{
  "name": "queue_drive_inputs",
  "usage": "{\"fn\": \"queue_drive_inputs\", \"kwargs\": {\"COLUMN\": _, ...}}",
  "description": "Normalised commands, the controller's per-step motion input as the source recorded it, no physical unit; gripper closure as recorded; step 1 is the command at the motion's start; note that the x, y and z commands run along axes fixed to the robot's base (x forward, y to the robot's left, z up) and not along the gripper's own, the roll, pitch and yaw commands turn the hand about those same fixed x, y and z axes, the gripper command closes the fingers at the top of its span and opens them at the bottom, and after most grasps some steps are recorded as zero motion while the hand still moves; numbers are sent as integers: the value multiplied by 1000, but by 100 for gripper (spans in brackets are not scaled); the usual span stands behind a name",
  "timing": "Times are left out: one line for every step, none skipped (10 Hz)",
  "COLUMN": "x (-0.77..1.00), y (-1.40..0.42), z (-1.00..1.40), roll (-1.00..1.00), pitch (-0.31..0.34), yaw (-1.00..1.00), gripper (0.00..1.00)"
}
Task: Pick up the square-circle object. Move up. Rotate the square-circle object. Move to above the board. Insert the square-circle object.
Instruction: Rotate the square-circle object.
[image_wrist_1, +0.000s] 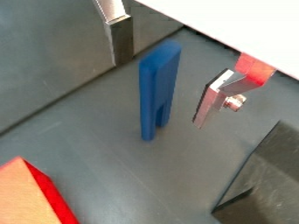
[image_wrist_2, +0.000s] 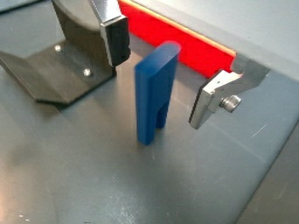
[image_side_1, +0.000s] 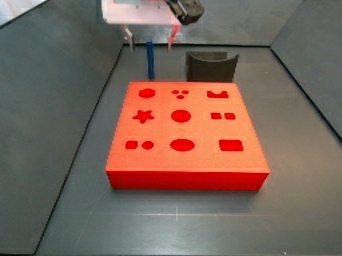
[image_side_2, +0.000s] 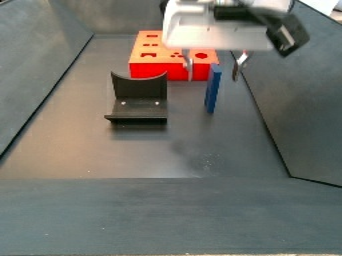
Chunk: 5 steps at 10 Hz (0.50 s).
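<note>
The square-circle object (image_wrist_1: 158, 92) is a slim blue peg with a slot at its foot, standing upright on the grey floor; it also shows in the other wrist view (image_wrist_2: 156, 92) and in both side views (image_side_1: 152, 60) (image_side_2: 211, 88). My gripper (image_wrist_1: 163, 83) (image_wrist_2: 162, 83) is open and straddles the peg's upper part, one silver finger on each side, both apart from it. In the side views the gripper (image_side_1: 151, 40) (image_side_2: 221, 65) hangs just over the peg. The red board (image_side_1: 160, 130) with shaped holes lies flat beside the peg, and its edge shows in a wrist view (image_wrist_2: 176, 44).
The dark fixture (image_side_1: 210, 66) (image_side_2: 136, 100) stands on the floor beside the peg and the board's far end; it also shows in both wrist views (image_wrist_2: 65, 66) (image_wrist_1: 268, 179). Dark walls enclose the floor on the sides.
</note>
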Motion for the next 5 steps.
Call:
{"fn": "queue_drive_inputs", "kwargs": {"x": -23, "y": -3, "z": 973, "roll": -17, "pitch": 25, "yaw": 31, "gripper": 0}}
{"fn": "queue_drive_inputs", "kwargs": {"x": -20, "y": -2, "z": 809, "roll": -13, "pitch": 35, "yaw": 28, "gripper": 0}}
{"fn": "queue_drive_inputs", "kwargs": {"x": -19, "y": -1, "z": 636, "roll": -8, "pitch": 39, "yaw": 26, "gripper": 0}}
{"fn": "queue_drive_inputs", "kwargs": {"x": -14, "y": 0, "z": 397, "roll": -1, "pitch": 40, "yaw": 23, "gripper": 0}}
{"fn": "queue_drive_inputs", "kwargs": {"x": -9, "y": 2, "z": 216, "roll": 4, "pitch": 44, "yaw": 22, "gripper": 0}}
